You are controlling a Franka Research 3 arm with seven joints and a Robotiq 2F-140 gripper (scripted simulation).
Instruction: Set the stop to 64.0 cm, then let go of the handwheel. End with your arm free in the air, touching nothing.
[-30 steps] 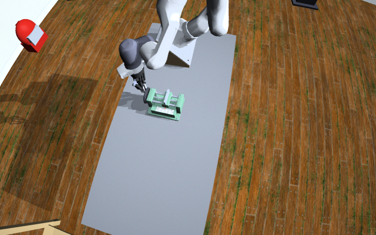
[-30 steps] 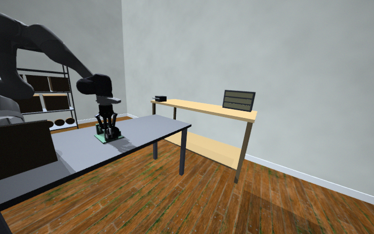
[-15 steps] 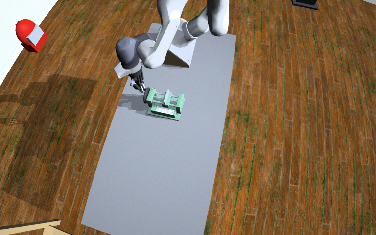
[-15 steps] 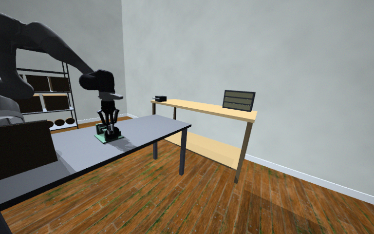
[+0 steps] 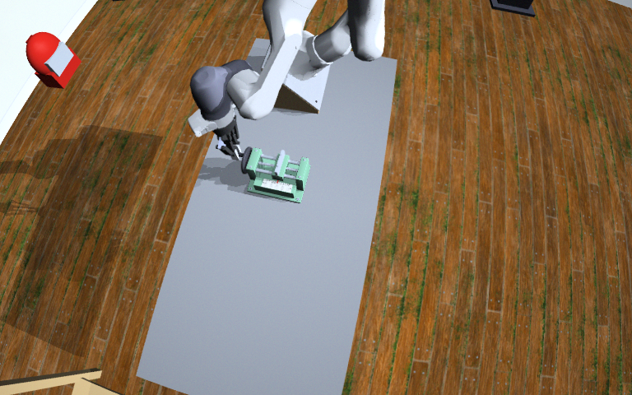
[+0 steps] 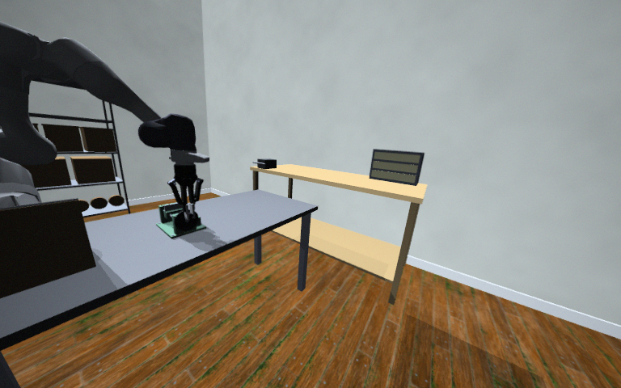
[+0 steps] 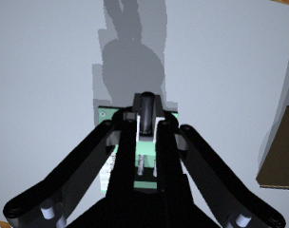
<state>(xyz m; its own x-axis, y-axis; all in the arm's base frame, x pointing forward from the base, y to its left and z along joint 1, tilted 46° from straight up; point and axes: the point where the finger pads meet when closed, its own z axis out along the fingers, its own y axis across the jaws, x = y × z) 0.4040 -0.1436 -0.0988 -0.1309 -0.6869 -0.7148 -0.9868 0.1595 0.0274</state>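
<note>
A small green stop fixture [image 5: 278, 174] with grey rails and a scale strip along its near side sits on the grey table [image 5: 280, 234]. Its dark handwheel [image 5: 246, 159] is at the fixture's left end. My gripper [image 5: 235, 152] reaches down from the left and is shut on the handwheel's crank handle. In the wrist view the fingers close around a thin dark piece, with the green fixture [image 7: 140, 165] below them. In the exterior view the gripper [image 6: 187, 211] stands upright over the fixture [image 6: 179, 221]. The scale reading is too small to tell.
The arm's base mount [image 5: 304, 90] stands at the far end of the table. A red object [image 5: 51, 59] lies on the floor at the left. A wooden bench [image 6: 343, 183] with a dark panel and a shelf rack [image 6: 78, 158] stand beyond the table.
</note>
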